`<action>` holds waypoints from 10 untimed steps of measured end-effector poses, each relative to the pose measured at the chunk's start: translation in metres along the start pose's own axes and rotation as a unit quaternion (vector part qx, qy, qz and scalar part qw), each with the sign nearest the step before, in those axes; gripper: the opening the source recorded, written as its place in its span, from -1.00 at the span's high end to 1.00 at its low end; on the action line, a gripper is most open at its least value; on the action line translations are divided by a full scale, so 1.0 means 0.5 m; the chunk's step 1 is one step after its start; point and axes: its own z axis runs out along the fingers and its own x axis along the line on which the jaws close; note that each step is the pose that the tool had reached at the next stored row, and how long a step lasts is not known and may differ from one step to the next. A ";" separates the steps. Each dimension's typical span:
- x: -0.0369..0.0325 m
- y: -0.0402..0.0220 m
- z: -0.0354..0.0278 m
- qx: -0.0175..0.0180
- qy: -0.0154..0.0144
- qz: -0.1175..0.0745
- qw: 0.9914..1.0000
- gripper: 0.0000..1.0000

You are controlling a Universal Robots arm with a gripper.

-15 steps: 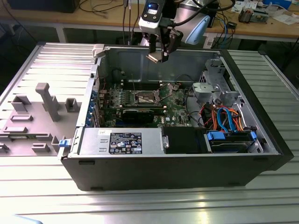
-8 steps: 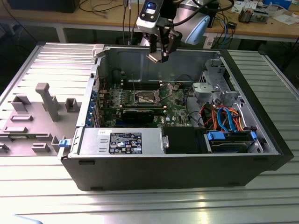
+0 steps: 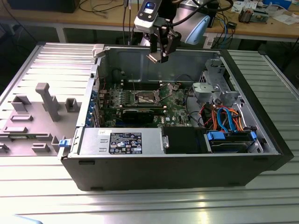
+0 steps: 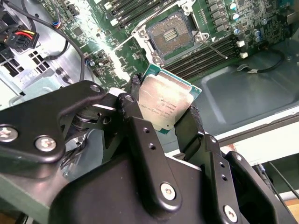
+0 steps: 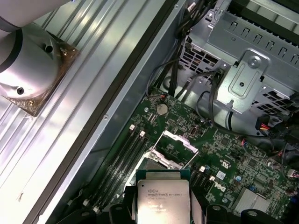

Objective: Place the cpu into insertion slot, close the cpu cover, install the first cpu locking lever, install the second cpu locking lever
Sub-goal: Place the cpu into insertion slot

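Observation:
My gripper (image 3: 158, 55) hangs high over the open computer case, shut on the cpu (image 3: 154, 57). Both wrist views show the cpu (image 4: 167, 95) (image 5: 162, 198) as a flat silver square held by its edges between the black fingers (image 4: 135, 86). Below on the green motherboard lies the insertion slot (image 3: 146, 98) (image 4: 170, 35), its dark centre bare. The cpu cover (image 5: 175, 141) stands tilted up at the slot's edge, and a thin wire locking lever (image 5: 192, 161) sticks up beside it. In the first wrist view the cpu hides part of the slot.
Long memory slots (image 4: 205, 53) run beside the socket. A black expansion card (image 3: 140, 113), power supply (image 3: 124, 141) and metal drive cage (image 3: 215, 81) with bundled cables (image 3: 224, 119) fill the case. A grey fixture block (image 3: 44, 100) stands outside at the exterior view's left.

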 end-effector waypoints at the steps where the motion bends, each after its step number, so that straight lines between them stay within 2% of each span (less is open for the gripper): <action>1: 0.000 0.000 0.000 0.000 0.000 0.001 1.000 -0.09; 10: 0.000 0.000 0.000 0.000 0.000 0.001 1.000 -0.09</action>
